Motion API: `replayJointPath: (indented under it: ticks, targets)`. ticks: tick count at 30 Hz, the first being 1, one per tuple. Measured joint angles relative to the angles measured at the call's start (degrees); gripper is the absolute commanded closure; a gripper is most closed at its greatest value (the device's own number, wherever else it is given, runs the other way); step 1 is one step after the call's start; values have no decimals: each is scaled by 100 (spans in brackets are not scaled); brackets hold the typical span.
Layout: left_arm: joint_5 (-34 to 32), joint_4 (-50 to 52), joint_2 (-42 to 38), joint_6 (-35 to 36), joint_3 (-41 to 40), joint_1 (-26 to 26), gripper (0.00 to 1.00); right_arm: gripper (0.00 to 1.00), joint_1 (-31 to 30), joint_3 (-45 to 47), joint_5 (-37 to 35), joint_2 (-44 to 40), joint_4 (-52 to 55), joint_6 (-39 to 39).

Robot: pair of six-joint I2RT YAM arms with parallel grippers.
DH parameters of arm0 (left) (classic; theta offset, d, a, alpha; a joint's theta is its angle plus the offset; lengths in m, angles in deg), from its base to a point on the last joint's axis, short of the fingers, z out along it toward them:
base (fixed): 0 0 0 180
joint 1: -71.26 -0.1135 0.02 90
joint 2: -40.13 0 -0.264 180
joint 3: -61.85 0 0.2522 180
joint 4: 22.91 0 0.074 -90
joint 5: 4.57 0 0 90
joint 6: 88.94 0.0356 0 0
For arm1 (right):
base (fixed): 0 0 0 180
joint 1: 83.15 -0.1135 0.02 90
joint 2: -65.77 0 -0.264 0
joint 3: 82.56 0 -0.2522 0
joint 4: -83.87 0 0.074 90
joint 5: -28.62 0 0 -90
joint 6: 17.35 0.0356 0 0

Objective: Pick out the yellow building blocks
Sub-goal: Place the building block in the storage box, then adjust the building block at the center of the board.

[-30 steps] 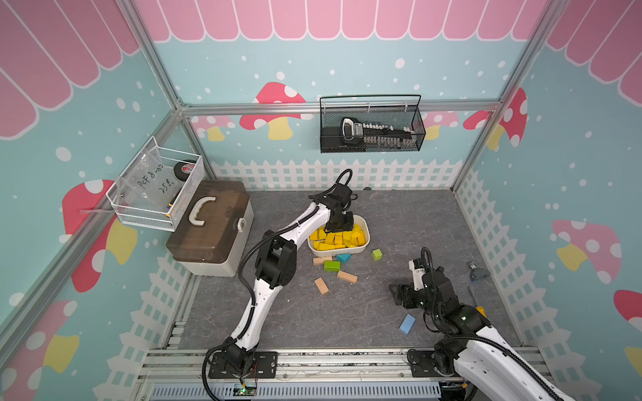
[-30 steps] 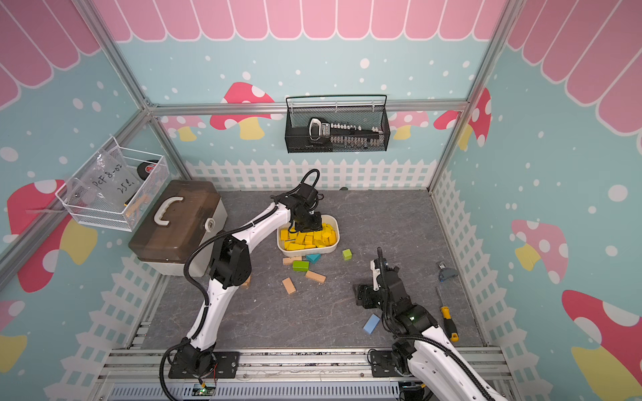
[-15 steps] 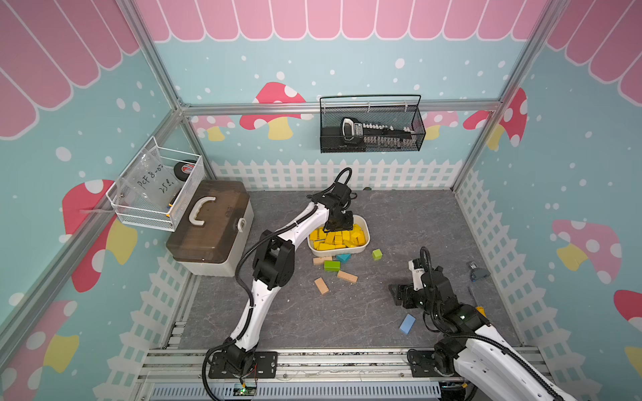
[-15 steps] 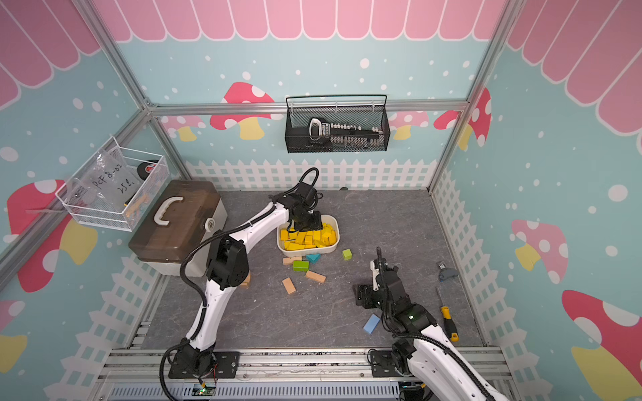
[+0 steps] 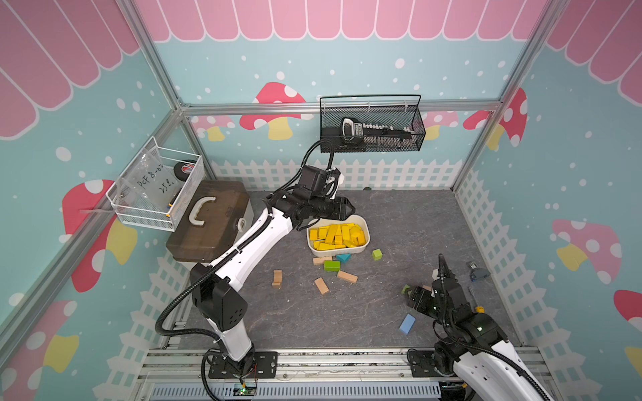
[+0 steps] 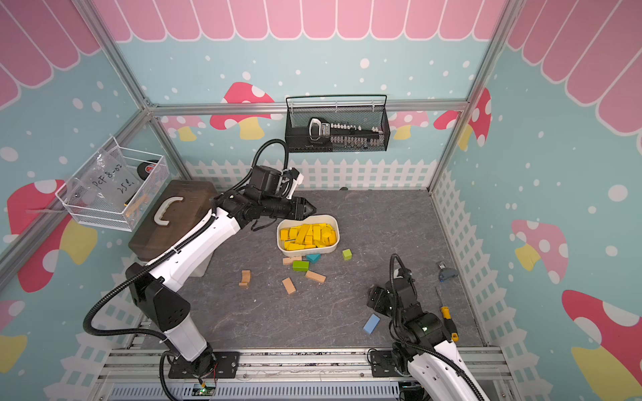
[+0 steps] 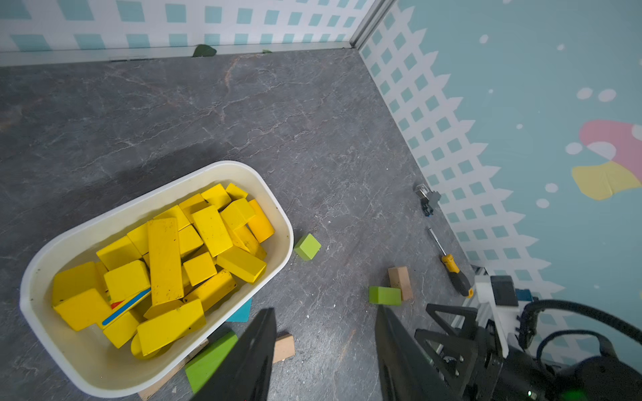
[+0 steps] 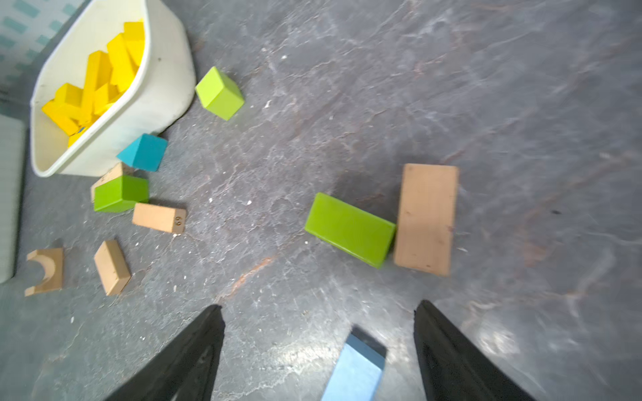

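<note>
The yellow building blocks (image 5: 338, 236) (image 6: 309, 236) (image 7: 166, 264) (image 8: 97, 80) lie heaped in a white tub (image 5: 361, 247) (image 6: 305, 250) (image 7: 87, 361) (image 8: 156, 93); one shows a blue and red stripe. My left gripper (image 5: 351, 210) (image 6: 312, 210) (image 7: 326, 309) hovers over the tub's far left rim, open, with nothing between its fingers. My right gripper (image 5: 411, 297) (image 6: 373, 298) (image 8: 319, 305) hangs open low at the front right, above a light blue block (image 5: 407, 323) (image 6: 371, 323) (image 8: 354, 371) and not touching it.
Tan, green and teal blocks (image 5: 331, 265) (image 8: 349, 229) are scattered in front of the tub. A brown toolbox (image 5: 208, 218) stands at the left. A screwdriver (image 6: 446, 317) (image 7: 451, 267) and a small clip (image 5: 477, 272) lie by the right wall.
My left gripper has lifted out of the tub and swung back over its far left rim, its jaws widening a little. The right arm has moved a little toward the front right and turned.
</note>
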Motion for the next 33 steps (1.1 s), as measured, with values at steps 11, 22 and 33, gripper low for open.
replayJointPath:
  ticks: [11, 22, 33]
  targets:
    - [188, 186, -24, 389, -664, -13, 50, 13, 1327, -354, -170, 1690, 120, -245]
    - [769, -122, -249, 26, -1161, -422, 51, 15, 1720, -363, 1635, 3187, -1298, -1176]
    - [984, -317, -350, -166, -1231, -586, 51, 16, 1106, -1309, 3560, 4752, -2844, -898]
